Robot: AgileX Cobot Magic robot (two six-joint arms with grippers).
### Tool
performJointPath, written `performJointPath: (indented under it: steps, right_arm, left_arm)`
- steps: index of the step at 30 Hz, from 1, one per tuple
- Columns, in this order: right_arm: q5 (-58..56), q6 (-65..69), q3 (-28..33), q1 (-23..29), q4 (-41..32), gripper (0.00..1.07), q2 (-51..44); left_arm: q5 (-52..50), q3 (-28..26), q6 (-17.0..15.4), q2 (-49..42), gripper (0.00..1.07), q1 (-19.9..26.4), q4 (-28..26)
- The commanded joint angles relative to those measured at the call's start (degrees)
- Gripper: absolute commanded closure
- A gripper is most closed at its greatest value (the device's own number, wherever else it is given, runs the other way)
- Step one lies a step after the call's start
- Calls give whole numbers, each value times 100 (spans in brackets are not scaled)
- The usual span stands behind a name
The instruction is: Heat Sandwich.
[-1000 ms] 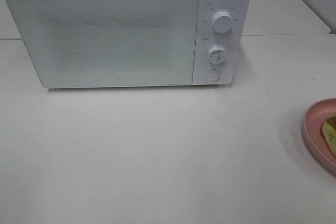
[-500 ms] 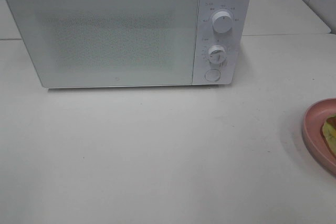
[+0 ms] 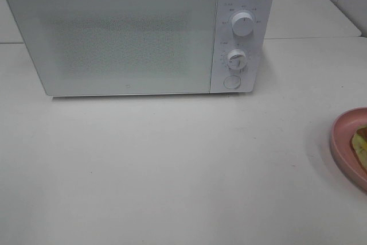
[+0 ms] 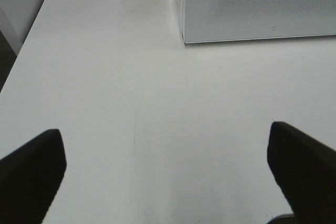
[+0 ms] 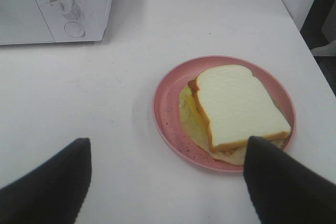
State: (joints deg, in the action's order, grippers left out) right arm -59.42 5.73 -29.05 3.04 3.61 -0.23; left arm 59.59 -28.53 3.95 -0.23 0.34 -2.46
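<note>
The white surface (image 3: 172, 170) carries everything here, and most of it lies bare in front of the microwave (image 3: 137, 32), which stands at the far side with its door (image 3: 114, 38) shut and facing the arms; that placement leaves working room for a door to swing out and for a plate to be carried across. On the panel beside the door sit 2 dials, the upper dial (image 3: 243, 24) and the lower dial (image 3: 235, 59), with a round button (image 3: 231, 82) below them, all on the side nearer the right arm, which probably suits that arm for setting the heat later. The pink plate (image 5: 173, 103) rests well apart from the microwave, at the right edge of the high view, and the sandwich (image 5: 236, 106) lies flat on it, white bread uppermost with yellow-green filling showing at the rim; keeping it on the plate gives a rim to grasp rather than soft bread. The right end effector (image 5: 168, 177) hangs above and just short of the plate with its jaws spread wide and nothing between them, lined up as if to take the plate. The left end effector (image 4: 168, 171) is also wide open and empty over bare surface near the microwave's hinge-side corner. Judging by this, the task has barely begun: the door is not yet opened.
</note>
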Motion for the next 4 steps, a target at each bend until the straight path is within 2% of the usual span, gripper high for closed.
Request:
performJointPath:
  steps: [1, 4]
  right_arm:
    - [0, -57, 6, -46, 0, 31, -155]
    - [0, -57, 6, -46, 0, 31, -155]
  left_arm:
    - [-63, 23, 6, -155, 6, 29, -23]
    - [-63, 23, 6, -155, 6, 29, -23]
